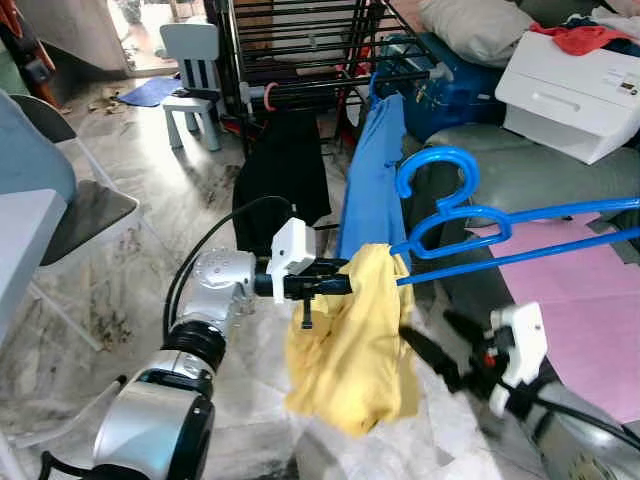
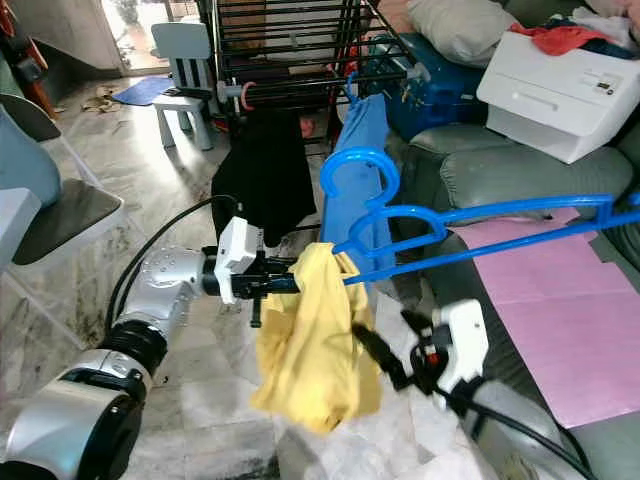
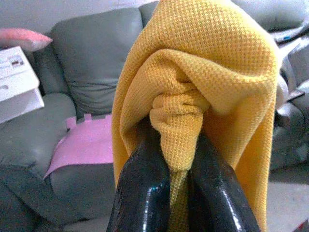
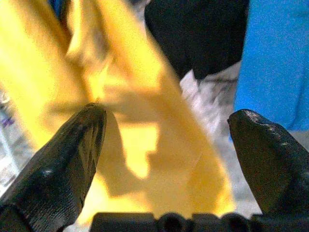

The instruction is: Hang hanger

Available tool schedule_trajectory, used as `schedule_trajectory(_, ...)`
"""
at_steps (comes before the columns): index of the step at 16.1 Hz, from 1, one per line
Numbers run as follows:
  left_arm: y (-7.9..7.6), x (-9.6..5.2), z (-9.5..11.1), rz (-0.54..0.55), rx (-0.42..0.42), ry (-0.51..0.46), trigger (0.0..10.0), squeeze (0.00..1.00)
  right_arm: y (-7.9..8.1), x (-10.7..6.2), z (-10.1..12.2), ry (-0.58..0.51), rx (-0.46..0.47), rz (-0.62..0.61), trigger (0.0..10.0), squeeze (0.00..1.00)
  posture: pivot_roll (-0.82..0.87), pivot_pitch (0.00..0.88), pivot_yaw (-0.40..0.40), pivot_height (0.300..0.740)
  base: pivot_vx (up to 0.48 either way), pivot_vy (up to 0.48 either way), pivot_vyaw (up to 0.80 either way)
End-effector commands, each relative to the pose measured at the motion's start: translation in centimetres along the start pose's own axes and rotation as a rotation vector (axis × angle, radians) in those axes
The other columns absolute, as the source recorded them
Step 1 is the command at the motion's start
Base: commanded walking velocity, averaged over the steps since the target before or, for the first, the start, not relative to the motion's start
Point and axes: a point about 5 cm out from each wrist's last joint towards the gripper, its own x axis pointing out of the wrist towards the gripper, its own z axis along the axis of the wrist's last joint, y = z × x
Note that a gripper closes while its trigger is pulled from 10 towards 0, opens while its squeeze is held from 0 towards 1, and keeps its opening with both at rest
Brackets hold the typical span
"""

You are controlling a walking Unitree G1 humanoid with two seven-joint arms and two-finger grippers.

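Cloth (image 1: 350, 340) draped over the near end of the hanger (image 1: 520, 235), pinched from the left by the left gripper (image 1: 340, 285); right gripper (image 1: 425, 350) just below and to the right, fingers spread. Drying rack (image 1: 300, 50) behind, garments hanging off it. Sofa (image 1: 530, 170) at right, box (image 1: 570, 90) on top. Chair (image 1: 195, 80) at far left.

Silver arms w/ black joint rings & cables, white wrist blocks, long glossy black fingers (image 3: 145, 193).
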Motion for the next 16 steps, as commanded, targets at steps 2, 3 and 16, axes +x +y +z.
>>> schedule_trajectory(2, 0.9, 0.7, 1.9, -0.005, 0.07, -0.048, 0.0, 0.0, 0.7, -0.1, 0.3, 0.002, -0.014, 0.046, 10.0, 0.89, -0.01, 0.0, 0.003, 0.74, 0.0, 0.0, 0.0)
schedule_trajectory(3, 0.9, 0.8, 1.9, -0.007, 0.076, -0.05, 0.0, 0.0, 0.8, -0.1, 0.2, 0.005, -0.014, 0.053, 10.0, 0.87, -0.01, 0.0, 0.001, 0.74, 0.0, 0.0, 0.0)
schedule_trajectory(16, 0.6, -0.2, 0.8, 0.008, 0.063, 0.009, 0.0, 0.0, -0.9, -1.4, 3.6, -0.178, -0.03, 0.017, 10.0, 0.55, 0.0, 0.0, 0.004, 0.74, 0.0, 0.0, 0.0)
